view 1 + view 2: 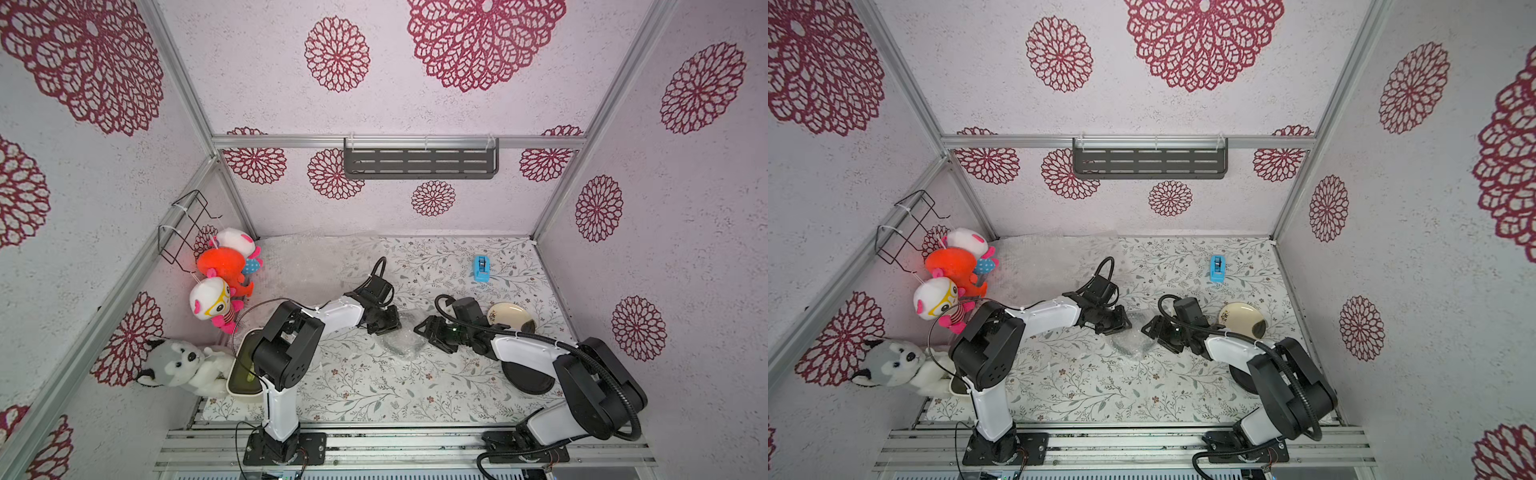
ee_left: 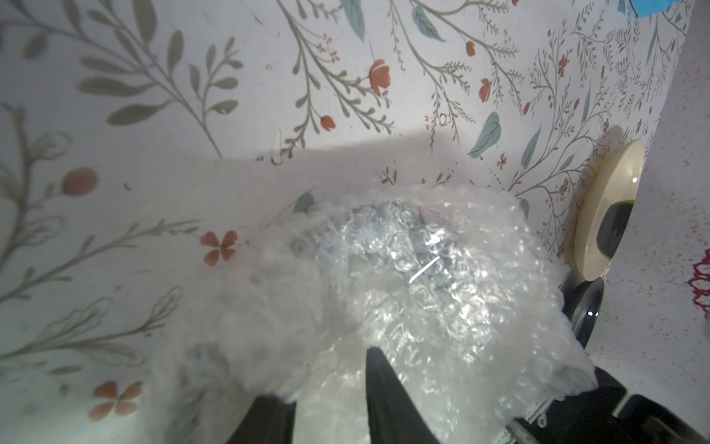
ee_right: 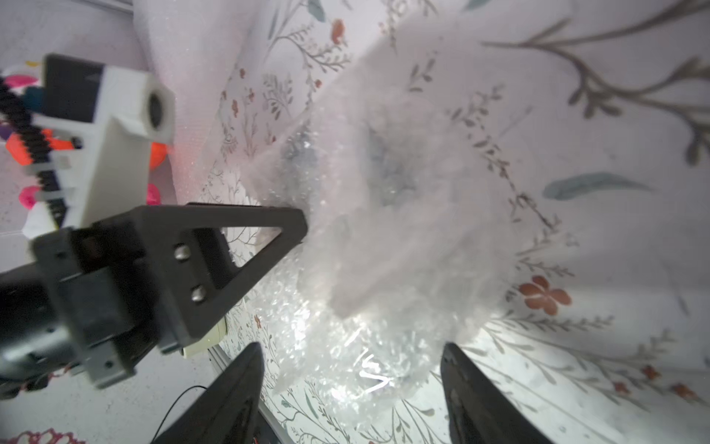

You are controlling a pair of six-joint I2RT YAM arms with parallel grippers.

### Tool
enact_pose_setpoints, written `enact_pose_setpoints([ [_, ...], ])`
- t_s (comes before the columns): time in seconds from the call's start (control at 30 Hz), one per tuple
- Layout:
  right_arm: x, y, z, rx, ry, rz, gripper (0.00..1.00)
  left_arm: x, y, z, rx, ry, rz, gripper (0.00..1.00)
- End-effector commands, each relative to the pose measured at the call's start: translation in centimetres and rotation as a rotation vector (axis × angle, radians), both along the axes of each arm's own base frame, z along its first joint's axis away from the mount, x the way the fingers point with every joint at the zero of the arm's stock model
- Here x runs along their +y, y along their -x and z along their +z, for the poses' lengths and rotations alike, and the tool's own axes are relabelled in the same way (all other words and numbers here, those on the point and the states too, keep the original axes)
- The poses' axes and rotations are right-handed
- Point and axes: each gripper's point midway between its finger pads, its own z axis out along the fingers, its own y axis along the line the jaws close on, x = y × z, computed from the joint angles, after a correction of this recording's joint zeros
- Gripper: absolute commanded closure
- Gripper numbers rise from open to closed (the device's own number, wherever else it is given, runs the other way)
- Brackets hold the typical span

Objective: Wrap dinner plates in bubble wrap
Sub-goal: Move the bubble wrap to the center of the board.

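Observation:
A crumpled bundle of bubble wrap (image 1: 401, 344) (image 1: 1133, 345) lies mid-table between my two grippers, and something dark shows through it (image 2: 403, 246). My left gripper (image 1: 384, 325) (image 2: 330, 376) is part open at the bundle's edge, with wrap draped over one finger. My right gripper (image 1: 428, 332) (image 3: 351, 351) stands open just off the bundle's other side (image 3: 365, 269), gripping nothing. Behind the right arm sits a cream dinner plate (image 1: 513, 316) (image 1: 1241, 319). A black dinner plate (image 1: 530, 378) lies partly under the right arm.
A second bubble wrap sheet (image 1: 307, 262) lies flat at the back left. A blue tape dispenser (image 1: 481, 269) stands at the back right. A cream tub (image 1: 245, 374) sits under the left arm's elbow, beside plush toys (image 1: 178, 365) along the left wall.

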Motion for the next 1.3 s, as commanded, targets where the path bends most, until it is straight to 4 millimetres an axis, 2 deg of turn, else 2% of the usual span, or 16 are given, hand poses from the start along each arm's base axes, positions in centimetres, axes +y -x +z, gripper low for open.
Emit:
enact_pose_setpoints([
  [0.0, 0.0, 0.4, -2.4, 0.127, 0.04, -0.091, 0.01, -0.2, 1.8, -1.1, 0.067, -0.012, -0.02, 0.66],
  [0.1, 0.9, 0.3, -3.4, 0.135, 0.052, -0.066, 0.05, -0.5, 2.0, -1.3, 0.074, -0.003, -0.031, 0.66],
  [0.13, 0.8, 0.2, -3.8, 0.136, 0.067, -0.074, 0.09, -0.5, 2.0, -1.3, 0.075, 0.0, -0.035, 0.66],
  [0.2, 0.0, -0.1, -4.2, 0.119, 0.101, -0.106, 0.38, -0.7, 2.1, -1.5, 0.081, 0.004, -0.04, 0.66],
  [0.23, -0.2, -0.3, -4.3, 0.109, 0.109, -0.118, 0.48, -0.8, 2.1, -1.5, 0.08, 0.007, -0.041, 0.66],
  [0.47, -0.5, -0.7, -4.8, 0.071, 0.11, -0.127, 0.86, -1.5, 1.9, -0.4, 0.068, 0.042, -0.065, 0.66],
  [0.53, -0.6, -1.4, -4.5, 0.036, 0.092, -0.131, 0.93, -2.3, 1.4, 1.4, 0.043, 0.09, -0.078, 0.66],
  [0.63, -1.7, -3.6, -3.2, -0.046, 0.099, -0.158, 1.0, -2.6, -0.1, 6.3, -0.034, 0.161, -0.083, 0.64],
  [0.73, -3.8, -7.0, -1.6, -0.136, 0.118, -0.203, 1.0, -0.5, -2.3, 12.4, -0.154, 0.209, -0.022, 0.59],
  [0.83, -6.1, -11.5, -0.3, -0.217, 0.156, -0.235, 1.0, 4.4, -4.2, 16.1, -0.274, 0.152, 0.112, 0.51],
  [0.87, -6.8, -13.4, 0.2, -0.245, 0.159, -0.245, 1.0, 6.5, -4.8, 16.6, -0.311, 0.108, 0.178, 0.36],
  [0.9, -7.3, -15.4, 0.7, -0.268, 0.158, -0.259, 1.0, 8.8, -5.2, 16.7, -0.342, 0.053, 0.241, 0.21],
  [0.97, -8.1, -18.8, 0.9, -0.295, 0.154, -0.288, 1.0, 12.8, -6.0, 16.3, -0.383, -0.044, 0.352, 0.02],
  [1.1, -8.3, -25.9, 0.6, -0.311, 0.166, -0.341, 1.0, 18.2, -8.7, 13.7, -0.366, -0.127, 0.492, 0.02],
  [1.23, -8.1, -31.7, 0.1, -0.315, 0.183, -0.414, 1.0, 19.8, -13.1, 10.5, -0.324, -0.165, 0.508, 0.02],
  [1.27, -8.1, -32.8, 0.1, -0.319, 0.183, -0.437, 0.88, 19.6, -14.6, 9.5, -0.309, -0.159, 0.489, 0.02],
])
